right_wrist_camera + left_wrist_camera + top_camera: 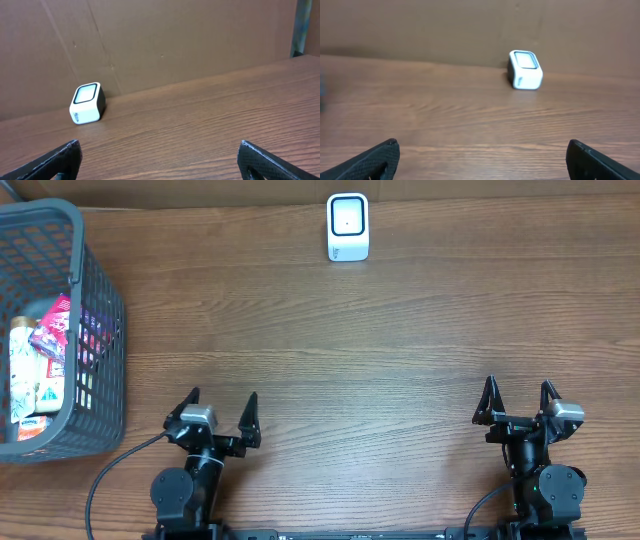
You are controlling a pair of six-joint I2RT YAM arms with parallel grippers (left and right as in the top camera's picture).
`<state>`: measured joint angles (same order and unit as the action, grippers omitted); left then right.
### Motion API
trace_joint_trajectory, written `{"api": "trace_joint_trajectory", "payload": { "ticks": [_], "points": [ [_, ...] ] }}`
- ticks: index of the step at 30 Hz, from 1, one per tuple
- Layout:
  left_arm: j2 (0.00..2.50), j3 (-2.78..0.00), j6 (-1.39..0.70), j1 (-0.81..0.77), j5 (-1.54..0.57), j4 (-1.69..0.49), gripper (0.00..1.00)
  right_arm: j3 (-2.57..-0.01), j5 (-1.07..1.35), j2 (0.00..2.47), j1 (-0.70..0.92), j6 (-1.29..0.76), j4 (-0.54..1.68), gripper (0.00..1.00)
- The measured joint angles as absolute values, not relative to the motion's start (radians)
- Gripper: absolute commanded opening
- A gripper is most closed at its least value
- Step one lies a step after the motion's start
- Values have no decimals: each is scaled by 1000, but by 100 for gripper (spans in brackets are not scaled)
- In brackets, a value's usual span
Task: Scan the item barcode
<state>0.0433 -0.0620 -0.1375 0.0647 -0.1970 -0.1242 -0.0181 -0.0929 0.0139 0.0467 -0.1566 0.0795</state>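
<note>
A small white barcode scanner (347, 226) stands at the table's far middle, its window facing up and forward; it also shows as the scanner (525, 70) in the left wrist view and the scanner (87, 103) in the right wrist view. Several packaged items (45, 365) lie inside a grey mesh basket (100, 370) at the far left. My left gripper (220, 406) hovers open near the front edge, nothing between its fingers (372, 161). My right gripper (519, 396) is open and empty at the front right, far from the basket.
A brown cardboard wall (165, 40) runs along the table's back edge behind the scanner. Bare wood table (360, 370) spans between both grippers and the scanner. The basket's rim curves around its far end.
</note>
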Motion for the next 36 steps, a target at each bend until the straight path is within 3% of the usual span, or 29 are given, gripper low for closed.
{"api": "trace_joint_trajectory", "payload": {
  "ticks": [7,14,20,26,30,36],
  "points": [
    [289,-412,-191,65,-127,-181,100,-19,-93,16,47,-156,80,100],
    [672,-907,-229,59,-57,-460,100,-18,-93,88,47,-157,80,100],
    [908,-1282,-84,59,-83,-706,100,-18,-90,168,47,-157,80,100],
    [997,-1451,-4,64,-42,-767,100,-18,-78,173,47,-157,80,100],
    [1068,-1579,-7,147,28,-846,100,-18,-51,173,47,-157,80,100],
    [1208,-1776,-70,390,73,-951,100,-18,-30,173,47,-157,83,100]
  ]
}}
